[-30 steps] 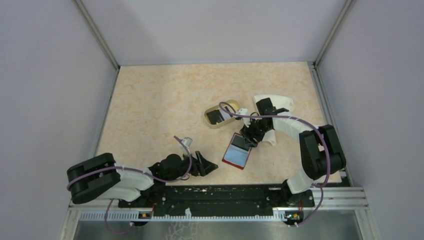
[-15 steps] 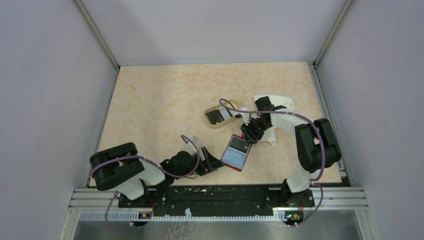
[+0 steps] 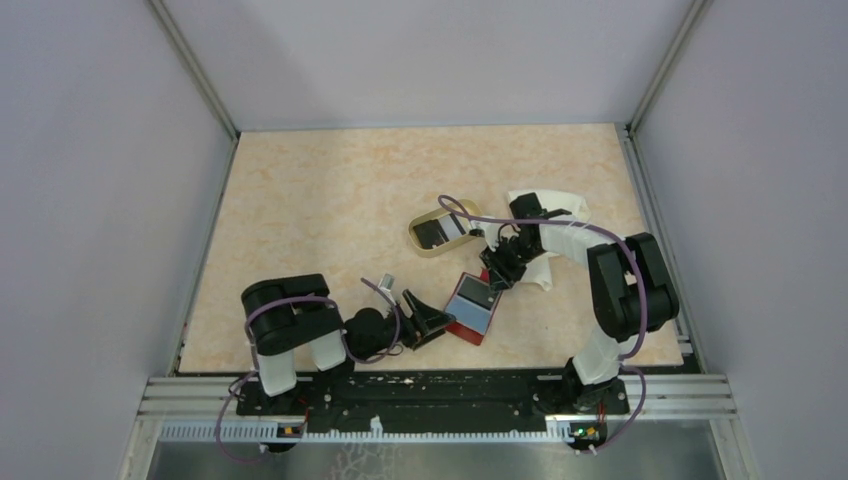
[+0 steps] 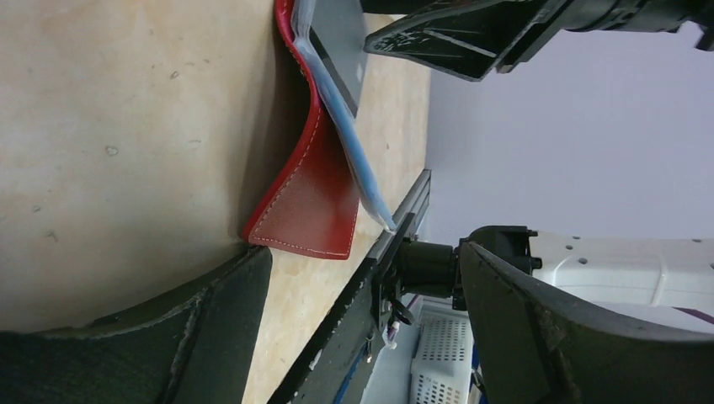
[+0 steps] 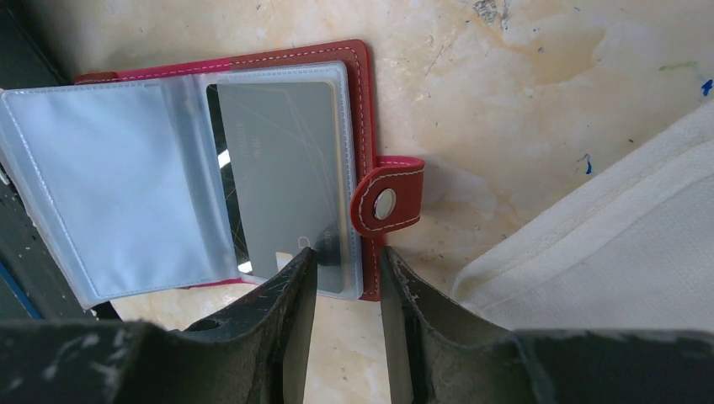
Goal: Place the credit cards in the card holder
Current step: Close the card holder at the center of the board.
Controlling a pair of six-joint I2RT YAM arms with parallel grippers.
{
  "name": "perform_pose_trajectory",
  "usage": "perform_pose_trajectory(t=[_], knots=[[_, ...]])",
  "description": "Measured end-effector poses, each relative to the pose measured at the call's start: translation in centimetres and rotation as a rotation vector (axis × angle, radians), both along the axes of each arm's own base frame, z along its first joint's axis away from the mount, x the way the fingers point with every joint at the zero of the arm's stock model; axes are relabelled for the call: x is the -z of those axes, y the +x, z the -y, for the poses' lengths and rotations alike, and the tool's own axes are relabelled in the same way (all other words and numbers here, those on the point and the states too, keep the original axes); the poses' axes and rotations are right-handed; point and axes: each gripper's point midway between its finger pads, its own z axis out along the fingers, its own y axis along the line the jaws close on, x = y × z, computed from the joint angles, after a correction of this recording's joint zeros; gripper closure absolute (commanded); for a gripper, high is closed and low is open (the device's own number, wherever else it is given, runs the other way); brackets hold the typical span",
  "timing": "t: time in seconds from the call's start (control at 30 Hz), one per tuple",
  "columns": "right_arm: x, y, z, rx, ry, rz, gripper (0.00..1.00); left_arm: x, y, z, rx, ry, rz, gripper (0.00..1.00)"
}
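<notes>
Two grippers flank the red card holder (image 3: 473, 308), which lies open on the table (image 3: 300, 220) near its front edge. On the left, the left gripper (image 3: 425, 322) sits low with its fingers (image 4: 210, 337) spread wide and nothing between them. The holder's curled red cover ends just beside one fingertip, and whether it touches cannot be told. Clear plastic sleeves (image 5: 109, 185) fan out of the holder. One dark credit card (image 5: 282, 177) sits inside a sleeve next to the snap tab (image 5: 387, 202). Further right, the right gripper (image 3: 500, 268) has its fingers (image 5: 404, 328) drawn close, leaving a narrow gap that straddles the holder's far edge by that card. Whether they pinch it cannot be told. Behind the holder stands a tan oval tray (image 3: 412, 235) holding a black card (image 3: 432, 233). A white cloth (image 3: 560, 210) lies to the right.
</notes>
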Motion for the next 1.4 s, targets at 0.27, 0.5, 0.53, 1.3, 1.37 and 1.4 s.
perform_pose_trajectory(t=[0.27, 0.5, 0.53, 1.3, 1.37, 1.4], knots=[[0.0, -0.1, -0.1, -0.005, 0.000, -0.002, 0.67, -0.1, 0.3, 0.2, 0.002, -0.018, 0.067, 0.14], [0.0, -0.1, -0.1, -0.005, 0.001, -0.002, 0.67, -0.4, 0.7, 0.8, 0.028, 0.026, 0.186, 0.16], [0.0, -0.1, -0.1, -0.005, 0.001, -0.002, 0.67, -0.4, 0.8, 0.9, 0.031, 0.035, 0.205, 0.17], [0.0, -1.5, -0.4, -0.020, 0.011, -0.057, 0.66, -3.8, 2.1, 3.1, 0.057, 0.026, 0.423, 0.56], [-0.1, -1.6, -0.5, -0.021, 0.012, -0.061, 0.66, -4.0, 2.3, 3.2, 0.053, 0.022, 0.426, 0.62], [-0.1, -1.6, -0.5, -0.021, 0.012, -0.062, 0.65, -4.1, 2.4, 3.3, 0.051, 0.019, 0.427, 0.64]])
